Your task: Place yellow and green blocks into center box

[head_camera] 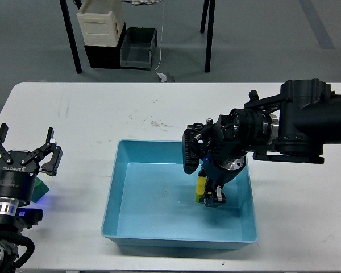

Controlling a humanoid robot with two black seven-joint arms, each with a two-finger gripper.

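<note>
My right gripper [212, 197] reaches down into the blue center box [117, 193] and is shut on the yellow block [200, 187], held low near the box floor at its right side. Only a narrow strip of the block shows beside the fingers. My left gripper [24, 143] is open, its fingers spread, over the table's left edge. A green block [41, 188] peeks out just below and right of the left gripper body, mostly hidden by it.
The white table [102, 114] carries the box at center front. On the floor behind the table stand a white container [100, 23], a dark bin [138, 48] and black legs [71, 34]. The bulky right arm [307, 122] hangs over the table's right side.
</note>
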